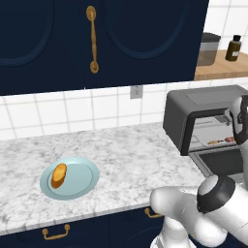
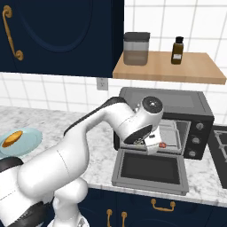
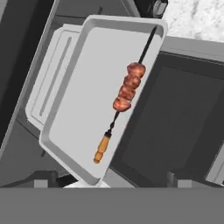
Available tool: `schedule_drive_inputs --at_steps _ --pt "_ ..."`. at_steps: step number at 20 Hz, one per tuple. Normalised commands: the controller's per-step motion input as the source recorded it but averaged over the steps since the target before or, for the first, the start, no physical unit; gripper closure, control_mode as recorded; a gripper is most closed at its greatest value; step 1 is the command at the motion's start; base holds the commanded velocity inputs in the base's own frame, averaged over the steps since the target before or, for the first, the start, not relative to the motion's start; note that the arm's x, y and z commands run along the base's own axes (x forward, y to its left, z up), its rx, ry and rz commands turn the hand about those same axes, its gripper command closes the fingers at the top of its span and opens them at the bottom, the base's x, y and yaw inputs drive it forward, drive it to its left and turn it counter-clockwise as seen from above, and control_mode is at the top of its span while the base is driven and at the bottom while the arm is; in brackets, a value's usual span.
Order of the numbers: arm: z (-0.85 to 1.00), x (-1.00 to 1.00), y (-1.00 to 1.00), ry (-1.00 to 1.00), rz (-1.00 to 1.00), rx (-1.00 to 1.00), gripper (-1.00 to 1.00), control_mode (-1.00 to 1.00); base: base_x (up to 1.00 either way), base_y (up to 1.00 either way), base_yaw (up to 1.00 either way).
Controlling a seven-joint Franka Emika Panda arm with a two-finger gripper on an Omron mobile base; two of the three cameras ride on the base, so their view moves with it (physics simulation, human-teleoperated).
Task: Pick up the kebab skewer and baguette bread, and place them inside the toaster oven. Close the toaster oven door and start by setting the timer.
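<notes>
So the kebab skewer (image 3: 124, 95) is lying on the tray (image 3: 76, 109) in the toaster oven (image 2: 186, 106), just ahead of the jaws, which are wide apart and empty.

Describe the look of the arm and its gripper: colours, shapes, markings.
The arm is built of rounded, glossy white segments with dark grey to black joint bands and a dark round cap with a small centre hub at one joint. The gripper ends in two small dark grey finger tips. No cables or markings are visible.

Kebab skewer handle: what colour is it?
Orange-tan, at the lower end of the kebab skewer lying on the tray; the hand view shows it best.
</notes>
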Motion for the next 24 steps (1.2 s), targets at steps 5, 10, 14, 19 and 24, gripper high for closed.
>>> schedule_drive_inputs --at_steps 5,10,14,19,24 --pt "0.23 -0.09 1.0 0.17 0.2 -0.04 -1.0 -1.0 0.0 0.0 0.0" --pt "0.26 0.0 1.0 0.19 0.22 -0.03 -1.0 -1.0 0.0 0.0 0.0" --pt "0.06 -0.01 1.0 0.19 0.24 -0.07 -1.0 -1.0 0.0 0.0 0.0" --pt "0.04 0.0 1.0 0.21 0.27 -0.06 -1.0 -1.0 0.0 0.0 0.0" --pt "0.04 0.0 1.0 0.27 0.36 0.0 -1.0 -1.0 0.0 0.0 0.0"
